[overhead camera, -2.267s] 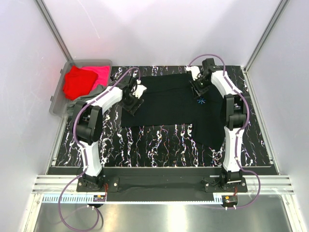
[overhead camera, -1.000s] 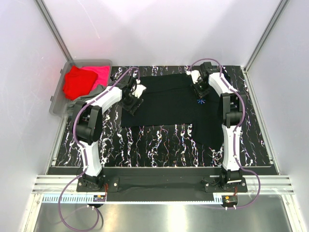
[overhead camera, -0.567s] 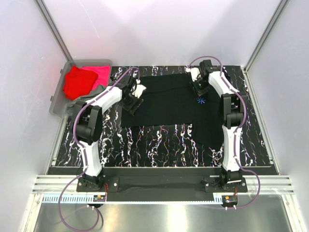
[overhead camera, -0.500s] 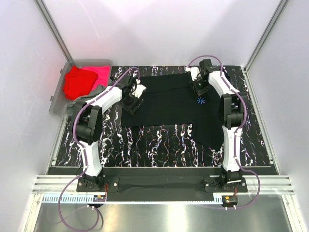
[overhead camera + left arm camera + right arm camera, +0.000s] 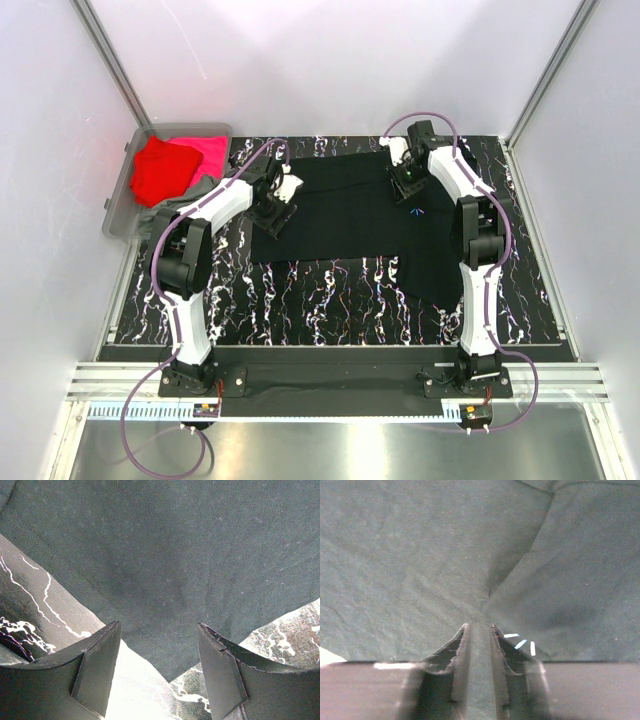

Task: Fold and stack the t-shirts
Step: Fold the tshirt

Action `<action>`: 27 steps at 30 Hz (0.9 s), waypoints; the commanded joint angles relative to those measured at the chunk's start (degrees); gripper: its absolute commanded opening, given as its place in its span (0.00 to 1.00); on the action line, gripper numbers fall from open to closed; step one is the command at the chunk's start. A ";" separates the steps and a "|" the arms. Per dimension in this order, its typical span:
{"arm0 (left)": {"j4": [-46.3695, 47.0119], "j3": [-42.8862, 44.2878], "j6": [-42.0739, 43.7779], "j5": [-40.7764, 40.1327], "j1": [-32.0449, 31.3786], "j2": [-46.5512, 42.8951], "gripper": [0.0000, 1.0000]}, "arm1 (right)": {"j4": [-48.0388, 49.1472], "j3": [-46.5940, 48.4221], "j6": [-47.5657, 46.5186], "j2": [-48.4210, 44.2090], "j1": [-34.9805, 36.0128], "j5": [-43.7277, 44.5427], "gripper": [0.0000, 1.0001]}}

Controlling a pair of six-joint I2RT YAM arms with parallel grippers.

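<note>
A black t-shirt [image 5: 345, 215] lies spread flat on the marbled table, its tiny blue starburst print [image 5: 417, 211] near the right side. My left gripper [image 5: 274, 214] hovers open over the shirt's left corner [image 5: 175, 652], fingers [image 5: 97, 667] on either side without touching it. My right gripper [image 5: 406, 178] is low on the shirt's back right part. Its jaws stand nearly together with a strip of black cloth [image 5: 479, 645] between them, and creases run out from their tips. Blue marks of the print [image 5: 520, 644] show beside the right gripper [image 5: 479, 627].
A grey bin [image 5: 118, 215] stands off the table's back left corner. It holds a red shirt [image 5: 160, 168], a magenta-pink one [image 5: 207, 150] and a grey-green one [image 5: 205, 186] hanging over its rim. Bare marbled tabletop [image 5: 330, 295] lies in front of the black shirt.
My right gripper has shifted a little over the black shirt, and less of the starburst shows now. The left arm has not moved.
</note>
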 commanded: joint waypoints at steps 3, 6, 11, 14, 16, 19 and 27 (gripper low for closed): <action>1.26 1.72 -0.29 0.90 -0.04 0.06 0.66 | -2.82 0.52 1.63 -3.55 1.01 -3.40 0.39; 1.26 1.10 -0.20 0.90 -0.04 -0.90 0.66 | -4.84 0.00 1.63 -6.87 1.01 -6.03 0.41; 1.35 -1.27 1.47 1.77 -0.04 -4.06 0.65 | -3.45 -16.93 -12.22 -21.45 0.83 -10.51 0.39; 1.35 -2.94 2.96 2.83 -0.04 -6.18 0.66 | 0.67 -36.87 -29.18 -40.04 0.22 -10.97 0.38; 1.44 -3.56 3.23 2.83 -0.04 -6.80 0.66 | 3.49 -50.50 -39.65 -47.02 0.22 -8.96 0.36; 1.44 -3.91 3.05 2.65 -0.04 -6.88 0.66 | 4.46 -63.79 -48.71 -58.72 0.22 -7.28 0.37; 1.35 -4.00 2.70 1.95 -0.04 -7.32 0.66 | 2.54 -80.86 -58.75 -72.91 0.22 -5.17 0.33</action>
